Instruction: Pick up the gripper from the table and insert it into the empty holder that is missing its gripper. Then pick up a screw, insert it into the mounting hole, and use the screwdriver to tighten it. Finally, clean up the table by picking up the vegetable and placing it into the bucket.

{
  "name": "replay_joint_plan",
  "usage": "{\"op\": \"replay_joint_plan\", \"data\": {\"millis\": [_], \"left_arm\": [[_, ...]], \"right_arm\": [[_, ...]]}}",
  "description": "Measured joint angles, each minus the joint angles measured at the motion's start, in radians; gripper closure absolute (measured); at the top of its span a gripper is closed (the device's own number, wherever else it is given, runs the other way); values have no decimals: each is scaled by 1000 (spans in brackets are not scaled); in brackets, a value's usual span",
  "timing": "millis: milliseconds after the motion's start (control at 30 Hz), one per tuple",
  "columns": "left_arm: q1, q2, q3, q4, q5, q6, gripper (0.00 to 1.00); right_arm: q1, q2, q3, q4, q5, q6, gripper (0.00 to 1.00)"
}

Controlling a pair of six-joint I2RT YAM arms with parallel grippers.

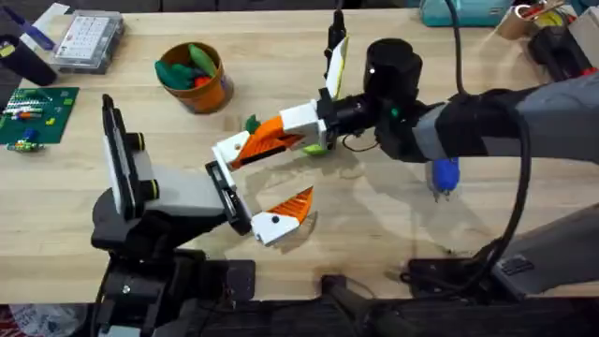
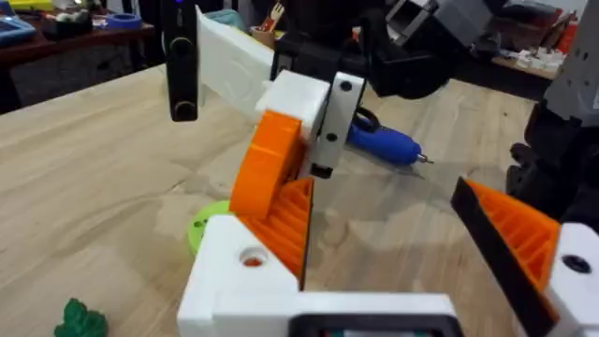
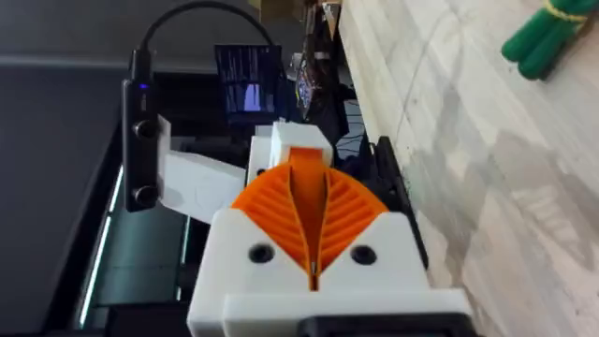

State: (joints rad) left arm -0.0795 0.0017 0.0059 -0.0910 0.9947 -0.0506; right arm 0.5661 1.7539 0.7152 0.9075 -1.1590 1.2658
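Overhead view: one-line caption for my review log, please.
Open left hand and shut right hand meet mid-table near the dark-green vegetable; orange bucket behind holds toy produce; blue screwdriver lies right.

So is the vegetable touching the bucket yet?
Apart. The overhead view shows the vegetable on the table, with bare wood between it and the bucket.

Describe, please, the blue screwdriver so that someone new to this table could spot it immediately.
Start at the light wooden table and follow the right arm's dark sleeve toward its middle. Just beneath it lies the small blue-handled screwdriver, with a thin metal tip. It is the one bright blue tool there, unlike the orange-and-white gripper parts nearby.
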Motion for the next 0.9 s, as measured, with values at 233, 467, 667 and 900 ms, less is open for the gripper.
{"op": "replay_joint_plan", "data": {"millis": [233,467,667,900], "left_arm": [[0,0,0,0,-3,2,10],[5,-1,0,4,-29,14,10],[6,-1,0,5,-37,15,10],[6,-1,0,4,-36,16,10]], "right_arm": [[16,0,21,-18,35,-36,987],[35,0,42,-28,69,-91,987],[40,0,44,-29,83,-115,987],[42,0,45,-30,86,-122,864]]}}
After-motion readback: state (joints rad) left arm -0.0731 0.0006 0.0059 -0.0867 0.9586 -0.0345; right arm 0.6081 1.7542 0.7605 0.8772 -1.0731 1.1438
